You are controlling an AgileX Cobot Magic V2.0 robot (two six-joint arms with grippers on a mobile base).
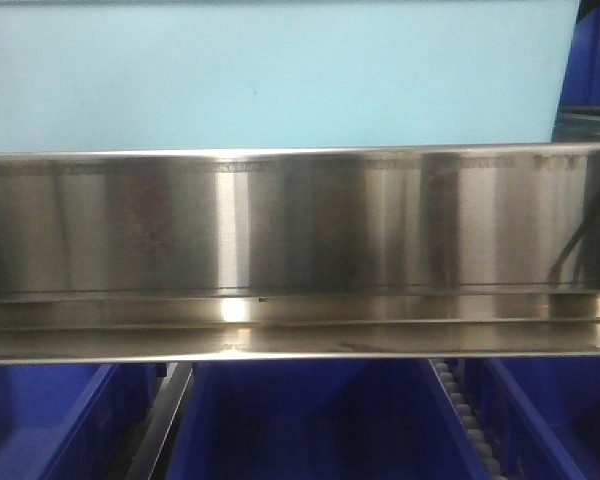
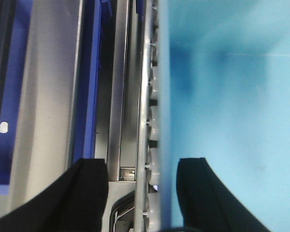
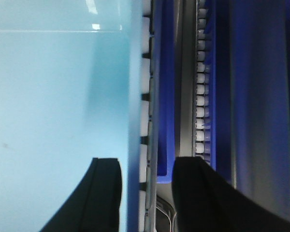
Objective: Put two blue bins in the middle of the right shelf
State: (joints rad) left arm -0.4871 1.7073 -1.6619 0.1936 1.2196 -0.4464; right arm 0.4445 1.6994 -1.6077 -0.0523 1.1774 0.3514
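A large light blue bin [image 1: 270, 70] sits on the shelf level above the steel beam. My left gripper [image 2: 141, 193] is open. Its jaws straddle the bin's left wall [image 2: 165, 96], with one finger [image 2: 203, 193] inside the bin and the other [image 2: 87, 193] well outside it. My right gripper [image 3: 147, 193] is open and straddles the bin's right wall [image 3: 134, 96]. One finger [image 3: 106, 193] is inside the bin and the other [image 3: 198, 193] is outside, past the roller rail. Neither gripper shows in the front view.
A wide steel shelf beam [image 1: 300, 230] crosses the front view. Dark blue bins [image 1: 310, 420] stand on the level below, split by roller tracks [image 1: 460, 410]. Another dark blue bin [image 1: 590, 50] stands to the right of the light one. Dark blue bins flank it in both wrist views [image 2: 89, 72] [image 3: 246, 72].
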